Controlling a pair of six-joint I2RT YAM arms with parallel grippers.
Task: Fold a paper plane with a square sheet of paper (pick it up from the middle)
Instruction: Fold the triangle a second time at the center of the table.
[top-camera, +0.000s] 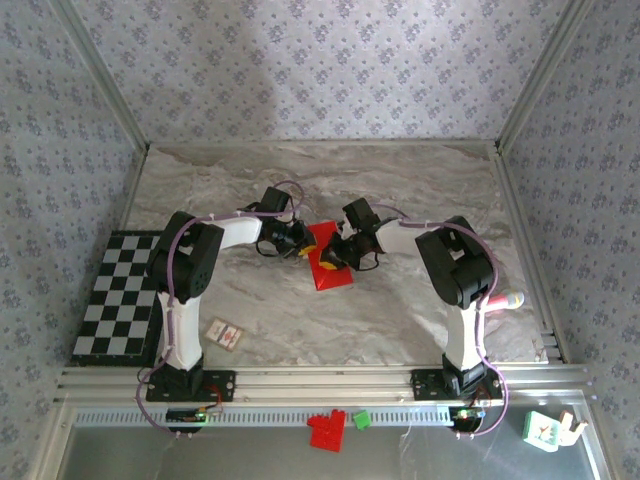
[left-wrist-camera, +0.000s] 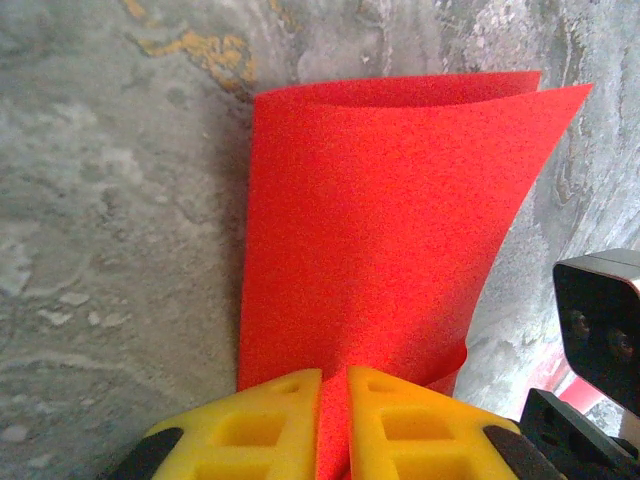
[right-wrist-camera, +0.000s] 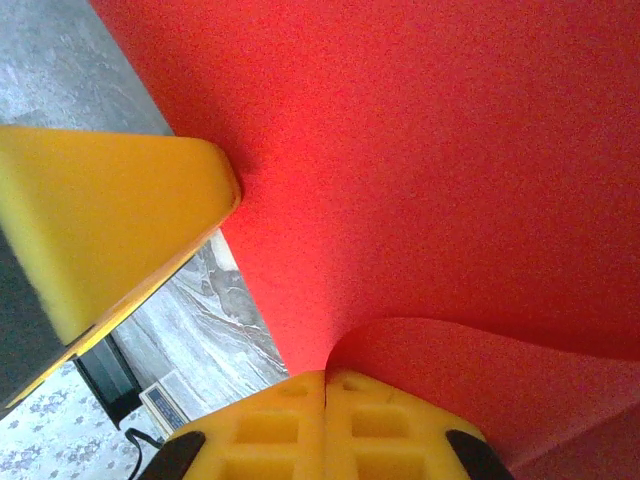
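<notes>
While both arms reach in over the counter (top-camera: 400, 190), we've got the red square sheet of paper (top-camera: 328, 252) (left-wrist-camera: 390, 230) (right-wrist-camera: 430, 150) well to the right of the checkerboard mat (top-camera: 120, 295). The left end effector (top-camera: 302, 248) (left-wrist-camera: 335, 375) pinches the sheet's edge nearer the mat. The right end effector (top-camera: 330, 262) (right-wrist-camera: 327, 378) pinches near that same edge (the paper curls over, not lying flat).

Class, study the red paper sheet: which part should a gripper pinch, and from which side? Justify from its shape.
Pinch a raised edge, coming in sideways: the sheet is thin and curled, not lying flat, so its margin slips between the jaws. The left gripper and right gripper pinch the same side this way.
</notes>
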